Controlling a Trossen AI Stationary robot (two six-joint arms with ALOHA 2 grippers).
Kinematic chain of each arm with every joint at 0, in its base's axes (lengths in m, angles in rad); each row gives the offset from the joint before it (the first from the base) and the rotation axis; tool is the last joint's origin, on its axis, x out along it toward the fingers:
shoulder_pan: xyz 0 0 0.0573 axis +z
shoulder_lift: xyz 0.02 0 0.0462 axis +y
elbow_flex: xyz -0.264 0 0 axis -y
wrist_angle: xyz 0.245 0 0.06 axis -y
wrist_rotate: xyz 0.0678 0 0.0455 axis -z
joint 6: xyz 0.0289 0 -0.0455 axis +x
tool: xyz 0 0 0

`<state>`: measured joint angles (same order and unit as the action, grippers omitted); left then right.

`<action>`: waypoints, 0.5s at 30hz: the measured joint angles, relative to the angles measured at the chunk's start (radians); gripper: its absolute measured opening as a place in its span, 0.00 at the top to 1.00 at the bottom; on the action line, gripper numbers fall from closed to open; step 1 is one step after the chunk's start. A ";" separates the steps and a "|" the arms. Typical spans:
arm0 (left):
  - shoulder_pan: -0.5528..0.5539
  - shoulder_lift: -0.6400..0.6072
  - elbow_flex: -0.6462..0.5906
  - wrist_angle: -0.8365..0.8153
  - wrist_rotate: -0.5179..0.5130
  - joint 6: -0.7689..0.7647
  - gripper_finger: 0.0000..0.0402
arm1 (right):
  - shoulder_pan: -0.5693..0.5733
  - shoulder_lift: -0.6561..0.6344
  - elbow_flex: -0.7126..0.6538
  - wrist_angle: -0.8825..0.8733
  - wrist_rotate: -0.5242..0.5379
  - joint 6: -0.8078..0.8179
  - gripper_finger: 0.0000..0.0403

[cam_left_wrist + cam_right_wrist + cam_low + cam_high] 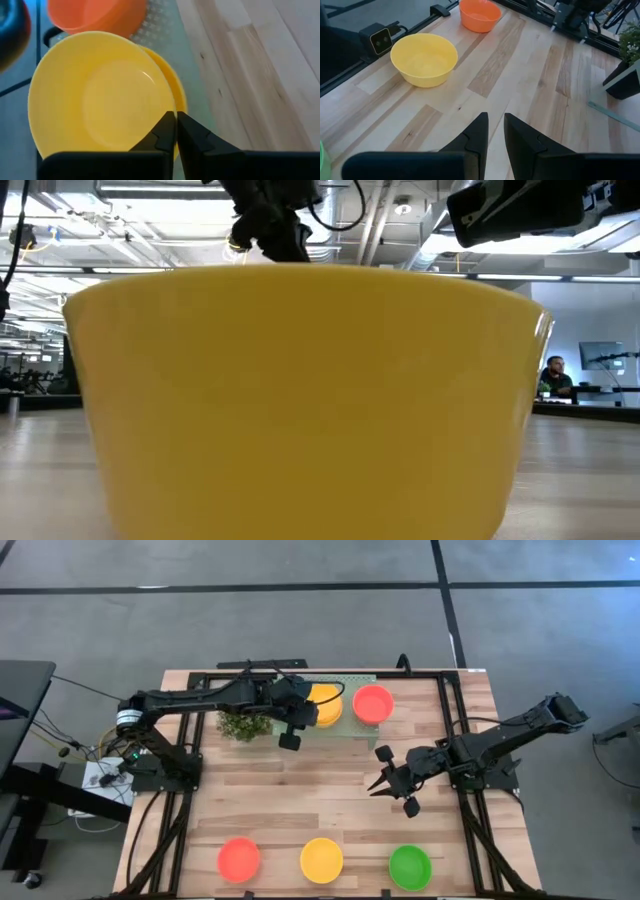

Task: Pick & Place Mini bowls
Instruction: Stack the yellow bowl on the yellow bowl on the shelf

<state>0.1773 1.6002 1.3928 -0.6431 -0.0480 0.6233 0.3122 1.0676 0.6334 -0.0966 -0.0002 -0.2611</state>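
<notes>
Spanning the scene, the wooden table (300,810) carries a pale green tray (350,725) at twelve o'clock holding stacked yellow bowls (326,705) and a red-orange bowl (373,703). The left gripper (175,131) hovers there, fingers nearly together; the right gripper (395,780), at three o'clock, is spread and empty.

A bushy green plant (243,724) in a dark pot stands near the wooden table's (300,810) far edge, toward its left corner. Beside it, along the same far edge, lies a pale green perforated tray (352,681). A person (553,378) sits in the room behind.
</notes>
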 joint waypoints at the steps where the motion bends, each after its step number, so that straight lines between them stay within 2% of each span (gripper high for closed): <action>1: -0.002 0.001 -0.004 0.000 -0.008 -0.001 0.96 | 0.000 0.000 0.000 0.000 0.000 0.000 0.86; 8: -0.008 0.001 -0.016 0.063 -0.057 -0.027 0.90 | 0.000 0.000 0.000 0.000 0.000 0.000 0.86; 15: -0.017 0.001 -0.016 0.103 -0.066 -0.035 0.77 | 0.000 0.000 0.000 0.000 0.000 0.000 0.86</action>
<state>0.1603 1.6012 1.3769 -0.5397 -0.1135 0.5880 0.3122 1.0676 0.6334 -0.0967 -0.0002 -0.2615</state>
